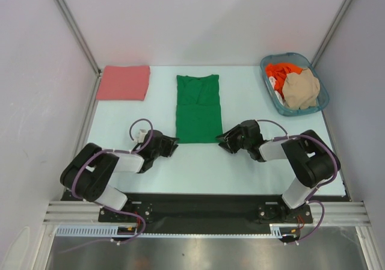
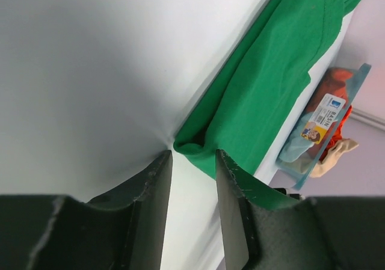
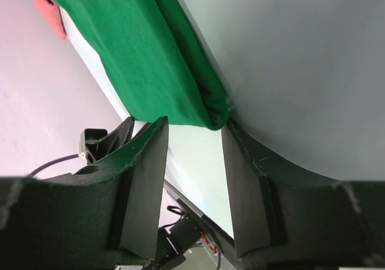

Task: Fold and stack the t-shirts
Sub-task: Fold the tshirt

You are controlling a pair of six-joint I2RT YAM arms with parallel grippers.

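At frame centre, the left gripper (image 1: 174,144) and right gripper (image 1: 221,141) sat, jaws apart, at the lower corners of the green t-shirt (image 1: 198,110).

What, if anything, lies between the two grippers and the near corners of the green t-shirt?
Nothing visible does. The left gripper and the right gripper each face a near corner of the green t-shirt, jaws open, with only bare table between. The folded pink t-shirt and the basket sit at the far corners.
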